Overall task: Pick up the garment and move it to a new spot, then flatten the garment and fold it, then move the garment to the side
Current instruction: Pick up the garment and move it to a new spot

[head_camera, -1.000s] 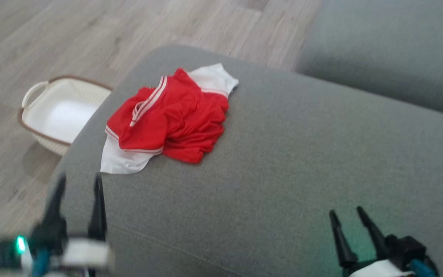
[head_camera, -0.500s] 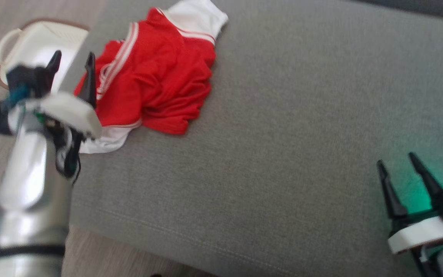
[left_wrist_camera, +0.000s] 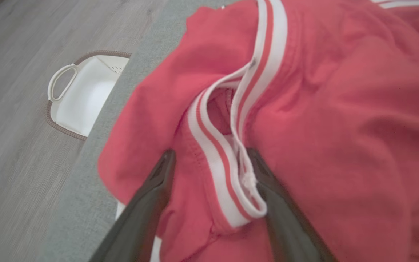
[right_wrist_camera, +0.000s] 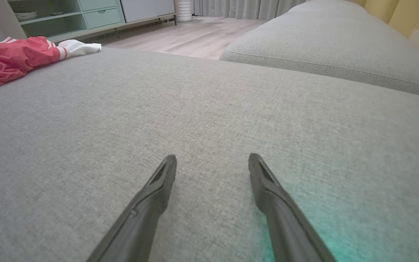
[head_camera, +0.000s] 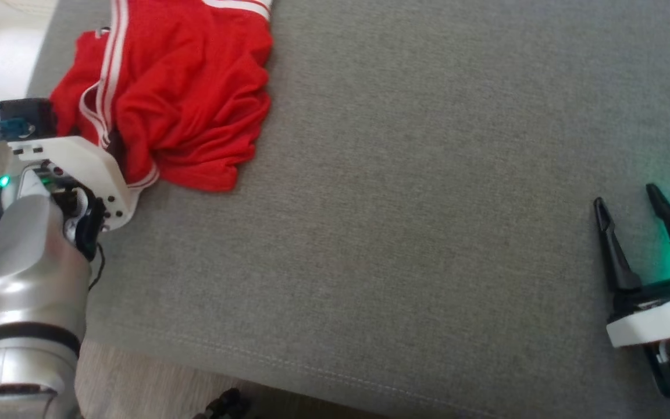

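L pincer [left_wrist_camera: 210,154] wide, down on red garment [left_wrist_camera: 340,109]; R pincer [right_wrist_camera: 212,158] wide above grey sofa cushion [right_wrist_camera: 209,91].

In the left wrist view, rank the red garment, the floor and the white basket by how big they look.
Largest to smallest:
1. red garment, which looks bigger partly because it lies right at the camera
2. floor
3. white basket, which is farther off

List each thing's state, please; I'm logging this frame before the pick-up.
garment: crumpled heap on the cushion, not yet folded.
left gripper: open, astride a garment fold.
right gripper: open, above bare cushion.
basket: upright on the floor.
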Available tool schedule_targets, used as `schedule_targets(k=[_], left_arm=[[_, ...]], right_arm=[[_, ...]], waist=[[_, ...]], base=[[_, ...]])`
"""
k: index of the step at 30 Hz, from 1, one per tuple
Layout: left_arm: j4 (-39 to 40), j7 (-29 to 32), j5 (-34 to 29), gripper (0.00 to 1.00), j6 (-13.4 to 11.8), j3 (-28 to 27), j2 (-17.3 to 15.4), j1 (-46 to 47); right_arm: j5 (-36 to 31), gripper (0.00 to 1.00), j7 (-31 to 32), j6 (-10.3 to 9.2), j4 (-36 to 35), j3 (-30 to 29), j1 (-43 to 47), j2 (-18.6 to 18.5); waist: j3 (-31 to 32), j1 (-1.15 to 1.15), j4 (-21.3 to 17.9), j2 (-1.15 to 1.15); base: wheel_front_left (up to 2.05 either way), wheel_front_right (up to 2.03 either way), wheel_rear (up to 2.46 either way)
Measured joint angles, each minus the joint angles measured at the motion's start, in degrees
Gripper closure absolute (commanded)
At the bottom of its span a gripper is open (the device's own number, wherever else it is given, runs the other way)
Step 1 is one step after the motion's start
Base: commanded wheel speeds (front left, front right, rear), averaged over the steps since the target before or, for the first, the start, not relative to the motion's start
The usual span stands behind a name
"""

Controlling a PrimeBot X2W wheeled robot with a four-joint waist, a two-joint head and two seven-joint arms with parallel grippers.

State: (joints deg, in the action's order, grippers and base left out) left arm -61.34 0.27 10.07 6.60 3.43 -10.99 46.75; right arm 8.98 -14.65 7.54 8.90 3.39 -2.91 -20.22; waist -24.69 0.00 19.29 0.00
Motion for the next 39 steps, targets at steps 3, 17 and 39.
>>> schedule_targets(k=[3,17,39], left_arm=[[-2.79,-1.8,-0.41,0.49,-0.03,0.55,-0.26,1.71],[3.39,-14.49,-0.31,1.0,0.54,3.32,-2.88,4.36],[34.06,-8.89,11.26,1.0,0.96,18.58,-9.72,9.05]], right_arm=[[0.0,0.0,-0.05,0.0,-0.93,-0.48,-0.3,0.0],[-0.43,0.0,-0.05,0.0,1.47,0.67,-1.43,4.7],[1.2,0.0,-0.03,0.0,5.89,5.11,-2.76,14.81]], waist=[[-1.14,0.0,-0.85,0.0],[2.22,0.0,-4.05,0.0],[17.11,0.0,-28.27,0.0]], base=[[0.0,0.0,0.0],[0.0,0.0,0.0],[0.0,0.0,0.0]])
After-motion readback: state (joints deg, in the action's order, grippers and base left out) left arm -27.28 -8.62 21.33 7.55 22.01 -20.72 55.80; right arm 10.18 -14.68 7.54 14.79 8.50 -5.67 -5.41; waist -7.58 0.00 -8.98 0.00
